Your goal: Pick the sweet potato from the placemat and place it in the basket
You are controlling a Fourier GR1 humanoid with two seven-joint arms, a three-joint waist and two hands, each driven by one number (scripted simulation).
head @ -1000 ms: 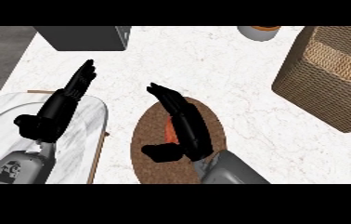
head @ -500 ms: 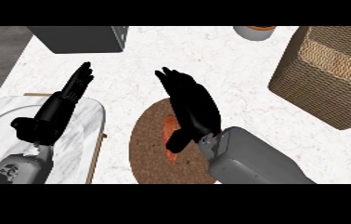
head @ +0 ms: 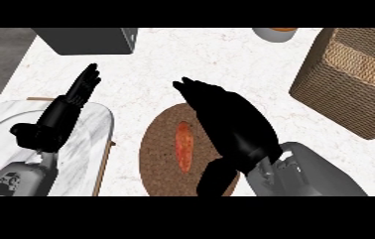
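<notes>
With the sweet potato (head: 184, 146) ungrasped on the placemat (head: 157, 156), the right hand (head: 230, 129) hovers beside it, fingers extended; grasp and transfer to the basket (head: 344, 79) remain.

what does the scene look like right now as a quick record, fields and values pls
sweet potato: lying on the placemat, not held
placemat: round, brown, on the counter
right hand: open, over the placemat's right part, beside the sweet potato
left hand: open, resting at the view's left, fingers up
basket: woven, at the right edge
</notes>
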